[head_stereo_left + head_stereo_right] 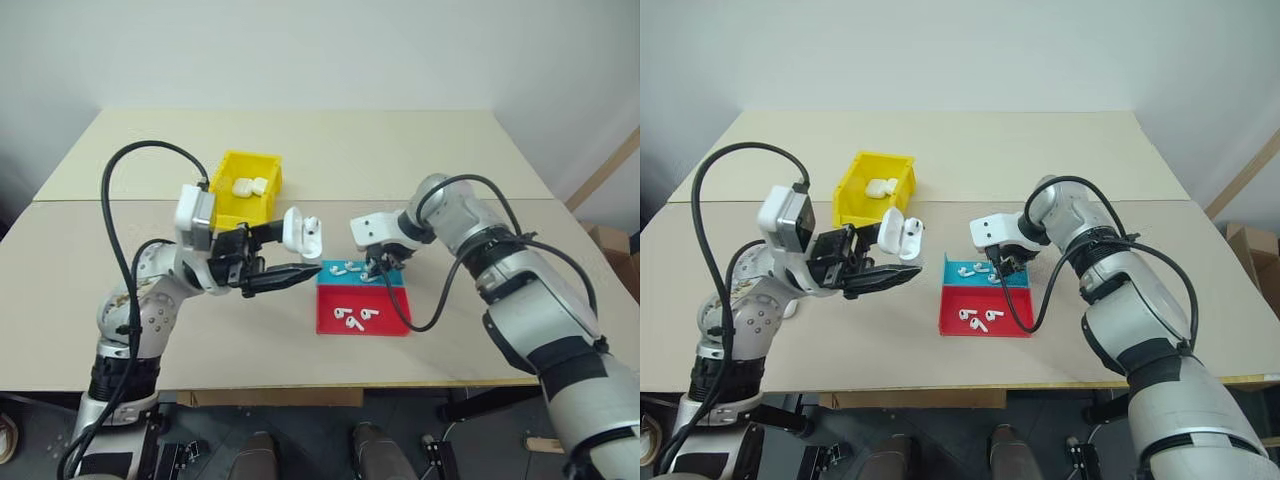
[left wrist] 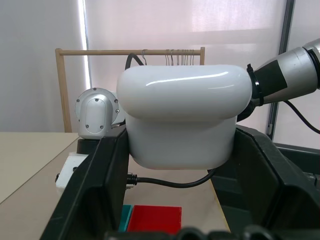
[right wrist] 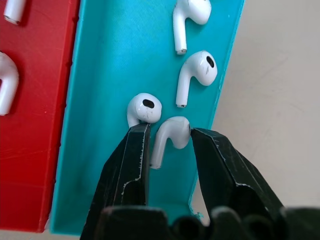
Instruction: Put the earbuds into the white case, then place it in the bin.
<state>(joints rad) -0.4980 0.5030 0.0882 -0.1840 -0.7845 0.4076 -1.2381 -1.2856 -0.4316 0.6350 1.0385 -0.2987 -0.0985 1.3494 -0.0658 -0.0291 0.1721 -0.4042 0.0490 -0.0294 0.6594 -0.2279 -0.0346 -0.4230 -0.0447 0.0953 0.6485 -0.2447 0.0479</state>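
Two shallow trays are sitting side by side just right of the middle of the head views, a blue tray (image 1: 362,270) above a red tray (image 1: 385,320), well inside the near edge of the beige table (image 1: 120,250), which is leaving wide bare surface to the left, right and far side. The right gripper (image 3: 170,137) is pointing down into the blue tray near its outer wall, its black fingers (image 3: 132,160) partly open and straddling one of the earbuds (image 3: 167,137); whether they are already pinching it cannot be told. Another earbud (image 3: 144,107) is lying right against the tip of one finger, and two more are lying further along the same tray, all glossy white with short stems. Several more are lying in the red tray. The left gripper (image 1: 292,252) is hovering above the table left of the trays, clamped shut on the white case (image 1: 300,232), a glossy rounded pebble with its lid standing open. The yellow bin (image 1: 228,195) is sitting at the upper left of the trays, behind the left gripper, already holding other white cases (image 1: 249,186). The right arm's black cable (image 1: 400,310) is looping over the red tray's right side.
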